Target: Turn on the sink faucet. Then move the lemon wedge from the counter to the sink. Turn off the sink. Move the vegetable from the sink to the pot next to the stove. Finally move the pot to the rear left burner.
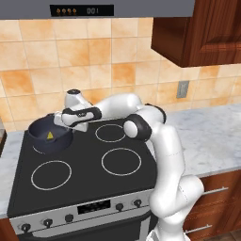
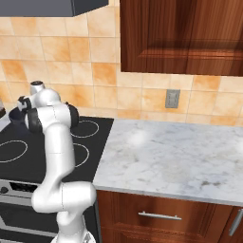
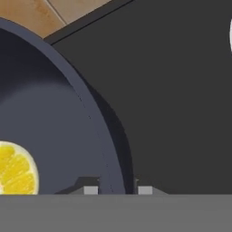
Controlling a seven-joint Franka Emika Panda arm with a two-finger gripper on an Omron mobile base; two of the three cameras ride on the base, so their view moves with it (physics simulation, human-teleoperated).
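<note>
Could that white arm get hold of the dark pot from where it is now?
Probably yes. The gripper is already at the pot's right rim, and the hand view shows a fingertip on either side of the wall. Nothing stands between them; the lemon wedge lies inside, away from the rim.

A: What is cut off in the hand view?
B: The lemon wedge [image 3: 16, 168] by the left edge; the pot [image 3: 59, 118] by the left edge too.
A: And the right base view?
B: The arm hides most of the pot.
</note>
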